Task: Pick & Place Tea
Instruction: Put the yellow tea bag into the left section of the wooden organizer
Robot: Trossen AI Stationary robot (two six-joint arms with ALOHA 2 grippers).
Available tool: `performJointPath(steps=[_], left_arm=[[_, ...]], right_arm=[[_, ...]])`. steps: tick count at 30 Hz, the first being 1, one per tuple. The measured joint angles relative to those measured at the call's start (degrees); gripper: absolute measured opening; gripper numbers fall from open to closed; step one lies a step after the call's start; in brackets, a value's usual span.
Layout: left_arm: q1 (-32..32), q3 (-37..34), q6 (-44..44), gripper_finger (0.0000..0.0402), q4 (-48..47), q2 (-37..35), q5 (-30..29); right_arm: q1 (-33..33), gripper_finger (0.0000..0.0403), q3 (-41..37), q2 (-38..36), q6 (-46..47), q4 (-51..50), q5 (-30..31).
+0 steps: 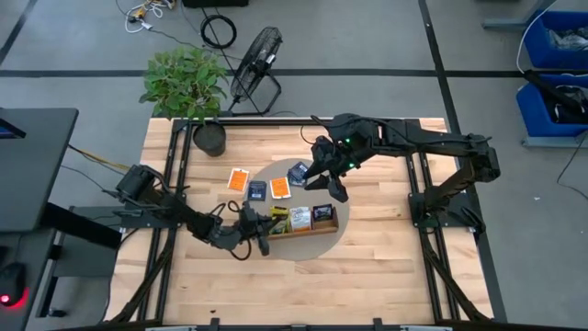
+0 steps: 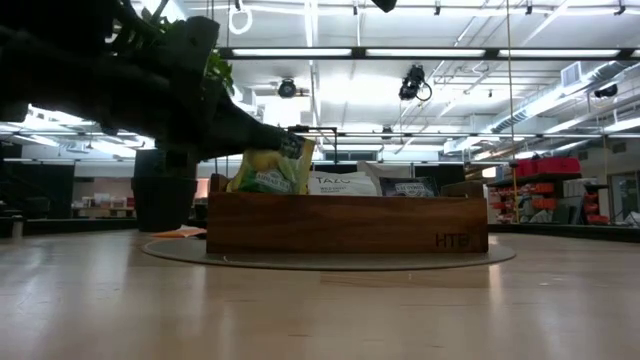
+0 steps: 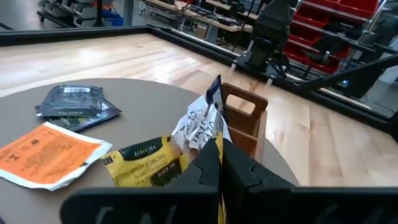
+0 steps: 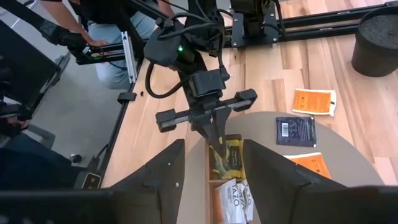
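Note:
A long wooden tray (image 1: 323, 229) stands on a round grey mat (image 1: 276, 170), with tea packets upright in its compartments. My left gripper (image 1: 264, 227) is at the tray's left end, shut on a yellow tea packet (image 2: 268, 172). The packet's lower part reaches down behind the tray's wall (image 2: 345, 223). One orange packet (image 1: 239, 178) (image 1: 280, 187) and three dark blue ones (image 1: 257, 190) (image 1: 299, 173) lie flat on the mat behind the tray, and another orange one lies on the bare wood to their left. My right gripper (image 1: 336, 189) hangs open above the mat, holding nothing. My left gripper pinches the yellow packet's upper edge (image 4: 219, 144) between its two shut fingers (image 3: 208, 171). It comes almost level from the table's left side. The packet stands tilted below the fingertips, its lower part (image 4: 231, 163) down in the tray's left end compartment.
A potted plant (image 1: 209, 136) stands at the far left of the table, and a floor fan (image 1: 255, 60) is beyond the far edge. A seated person (image 4: 109, 37) shows beyond the table's front edge, near its left corner. Bare wood lies in front of the tray (image 1: 303, 285).

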Motion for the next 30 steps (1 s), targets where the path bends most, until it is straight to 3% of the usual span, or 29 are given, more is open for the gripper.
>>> performJointPath(steps=[9, 13, 30], left_arm=[[0.0, 0.0, -0.5, 0.0004, -5.5, 0.0, 1.6], [0.7, 0.0, -1.7, 0.0023, -5.6, 0.0, 1.4], [1.2, 0.0, -1.4, 0.0215, -2.6, -1.2, 1.6]], right_arm=[[0.0, 0.0168, 0.0, 0.0, -0.9, -0.3, 1.9], [0.0, 0.0168, 0.0, 0.0, -0.9, -0.6, 3.9], [-1.6, 0.0168, 0.0, 0.0, 1.8, -2.1, 4.1]])
